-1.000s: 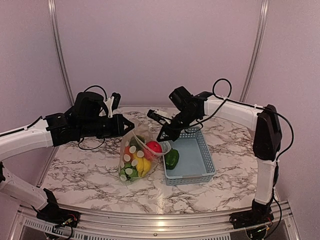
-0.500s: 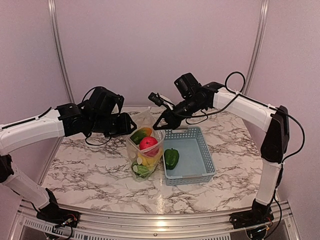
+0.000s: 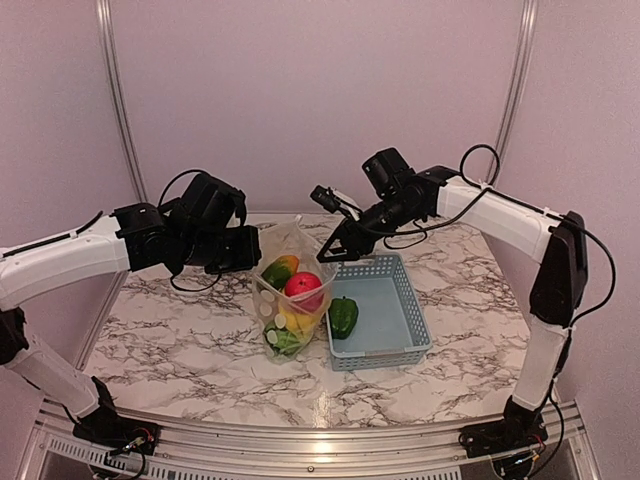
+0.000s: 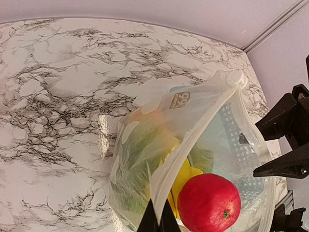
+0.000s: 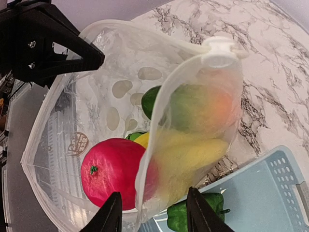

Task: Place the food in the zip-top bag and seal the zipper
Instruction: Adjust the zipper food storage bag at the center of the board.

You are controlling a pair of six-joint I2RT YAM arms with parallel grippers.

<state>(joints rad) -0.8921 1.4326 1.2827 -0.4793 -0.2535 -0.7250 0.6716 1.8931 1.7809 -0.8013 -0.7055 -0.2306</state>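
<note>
The zip-top bag [image 3: 270,300] stands upright on the table with its mouth held open. Inside are a pinkish-red apple [image 3: 304,286], a mango, yellow pieces and green pieces. My left gripper [image 3: 254,254] is shut on the bag's near mouth edge [image 4: 193,130], fingertips pinched together [image 4: 157,221]. My right gripper [image 3: 331,249] is open; in the right wrist view [image 5: 153,218] the other mouth edge hangs between its spread fingers without being pinched. The zipper's white slider [image 5: 219,52] sits at the far end of the mouth. A green pepper [image 3: 343,316] lies in the basket.
The light-blue slotted basket [image 3: 400,330] sits right of the bag, touching it, holding only the pepper. The table is white marble-patterned, with pale walls close behind.
The bag is still standing upright with its mouth spread. The right gripper has risen.
</note>
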